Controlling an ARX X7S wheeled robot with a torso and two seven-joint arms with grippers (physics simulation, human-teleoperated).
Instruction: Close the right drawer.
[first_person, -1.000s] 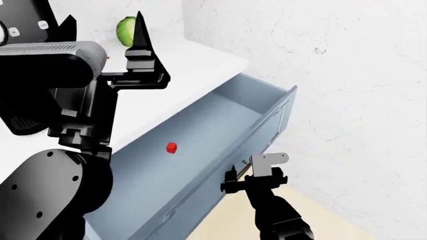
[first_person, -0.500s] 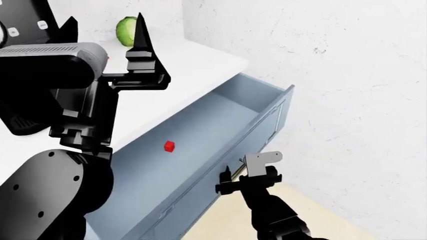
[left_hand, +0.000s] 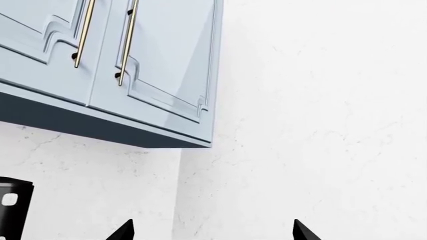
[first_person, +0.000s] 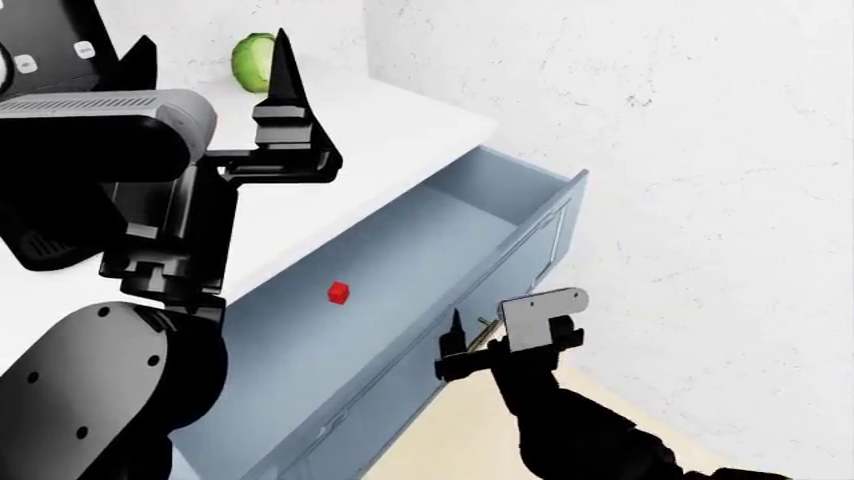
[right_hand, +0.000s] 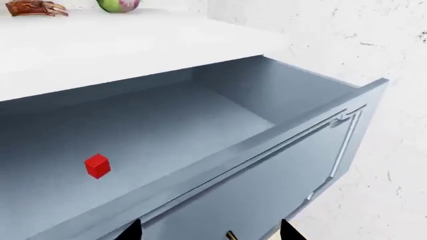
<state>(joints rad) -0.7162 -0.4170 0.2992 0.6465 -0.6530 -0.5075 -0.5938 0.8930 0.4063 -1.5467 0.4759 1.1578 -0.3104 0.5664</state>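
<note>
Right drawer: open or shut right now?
Open. The right drawer is pulled well out from under the counter, interior and red cube exposed.

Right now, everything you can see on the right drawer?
The right drawer is pulled well out from under the white countertop. It is a wide, deep, pale blue-grey box with smooth plain walls and a framed panel front carrying a slim brass handle, barely in view. Inside lies only a small red cube on the floor. The right gripper sits at the front panel, jaws open; contact can't be confirmed.
</note>
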